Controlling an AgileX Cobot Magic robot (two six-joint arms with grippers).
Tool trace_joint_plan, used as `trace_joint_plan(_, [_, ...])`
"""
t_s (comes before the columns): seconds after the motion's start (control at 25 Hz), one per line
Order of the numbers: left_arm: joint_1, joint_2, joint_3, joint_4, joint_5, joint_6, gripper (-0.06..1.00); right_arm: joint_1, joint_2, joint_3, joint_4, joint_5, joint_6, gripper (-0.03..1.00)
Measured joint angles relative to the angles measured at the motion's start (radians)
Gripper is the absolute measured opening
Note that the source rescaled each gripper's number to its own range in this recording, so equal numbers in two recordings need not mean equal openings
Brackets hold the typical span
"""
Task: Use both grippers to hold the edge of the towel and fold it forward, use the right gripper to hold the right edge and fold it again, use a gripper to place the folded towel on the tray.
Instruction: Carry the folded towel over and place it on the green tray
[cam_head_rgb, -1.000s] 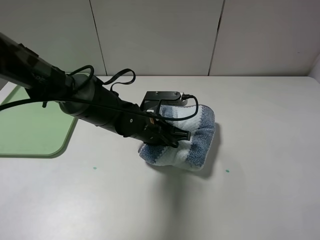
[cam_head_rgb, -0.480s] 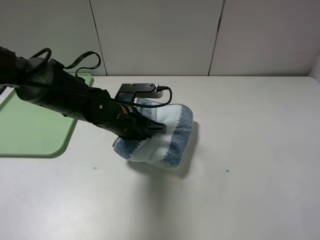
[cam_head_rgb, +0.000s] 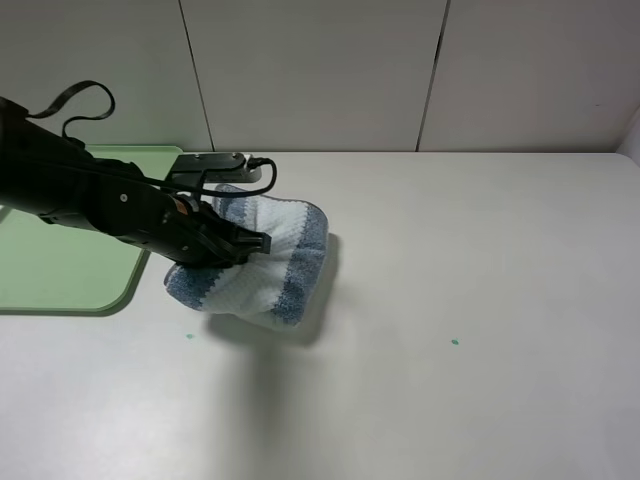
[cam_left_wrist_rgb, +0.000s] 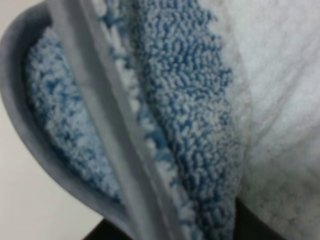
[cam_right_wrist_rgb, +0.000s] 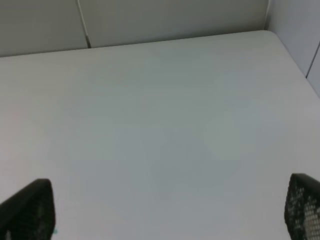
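Left of centre: left fingers (cam_head_rgb: 262, 241) clenched on the towel (cam_head_rgb: 275, 262), carried leftward over the last second.
Towel: folded, lifted, now near the tray (cam_head_rgb: 60, 265).
Right fingers (cam_right_wrist_rgb: 165, 210): spread wide, empty.
Meaning: placement close.

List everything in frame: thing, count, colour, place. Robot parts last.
towel: 1, dusty-blue and white stripes, folded, held above the table, right of the tray
tray: 1, pale green, far left of the table, partly behind the left arm
table: 1, off-white, fills the scene
green specks: 2, small, on the table near its front
wall panels: pale grey, behind the table
left hand: 1, black, shut on the towel
right hand: 1, black fingertips, open over bare table, in the right wrist view only
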Motion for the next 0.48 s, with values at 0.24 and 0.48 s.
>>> trace_joint_plan(0.24, [0.102,-0.079,0.029,0.071,0.042,0.002,0.23,0.000,0.000,0.000,0.000,0.000,0.000,1.00])
trace_joint_plan(0.48, [0.192,-0.139,0.030,0.135,0.112,0.003,0.23,0.000,0.000,0.000,0.000,0.000,0.000,1.00])
